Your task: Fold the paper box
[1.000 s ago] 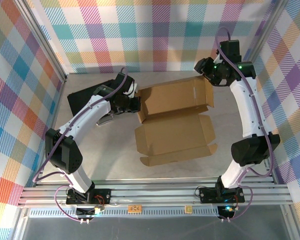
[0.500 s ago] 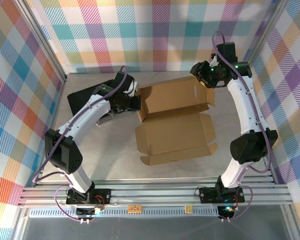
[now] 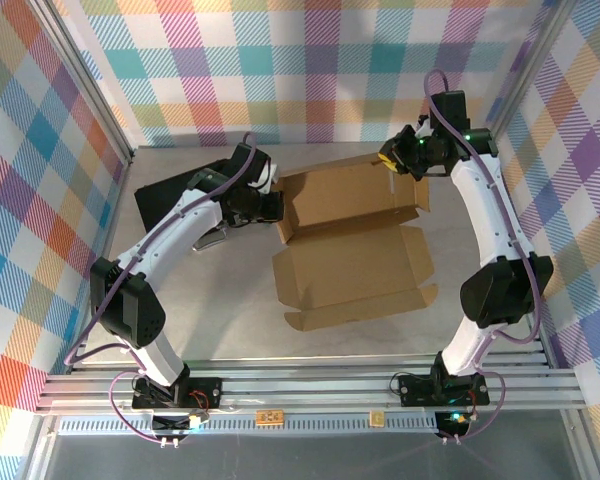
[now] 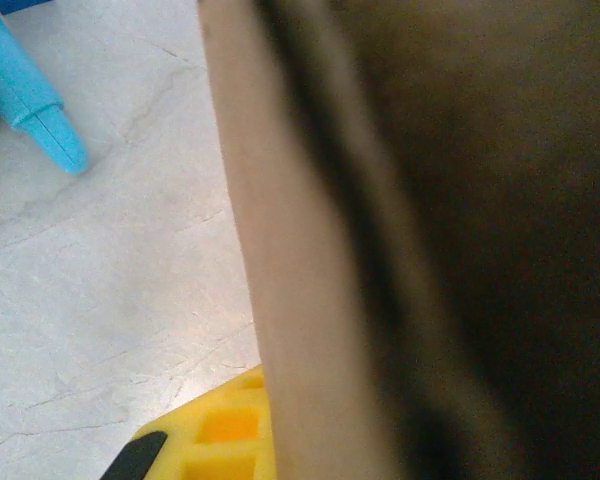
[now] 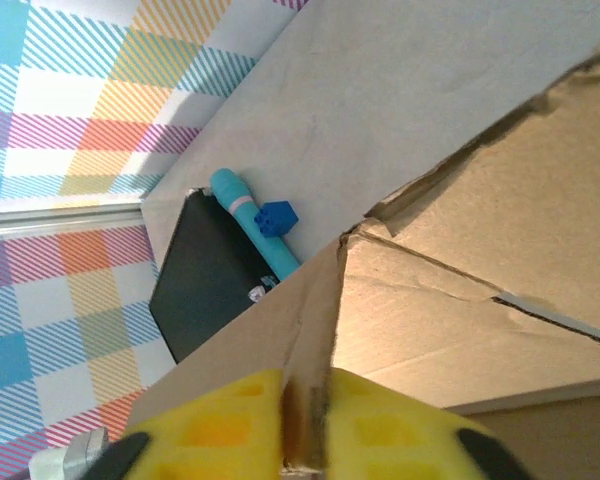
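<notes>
Right gripper (image 3: 393, 160) is closing on the far right corner of the box (image 3: 350, 250), its yellow pads (image 5: 210, 430) to either side of a raised flap edge. Left gripper (image 3: 266, 205) is closed, apparently nipping the left side flap. Box lies open mid-table (image 3: 210, 310), rear panel tipped up, front panel flat toward the arms. Thin corrugated board like this should be light and fairly stiff across a panel, yet it will hinge at its creases and may crumple or tear where pinched, so holds belong on flap edges near a crease, with gentle pressure. Overhead gives the whole layout and both arms. Right wrist view gives the pinch forming, a frayed crease, and beyond the box a black case (image 5: 205, 290) with a blue pen (image 5: 250, 225) and cube (image 5: 276, 217). Left wrist view, blurred, gives board hard against one pad.
</notes>
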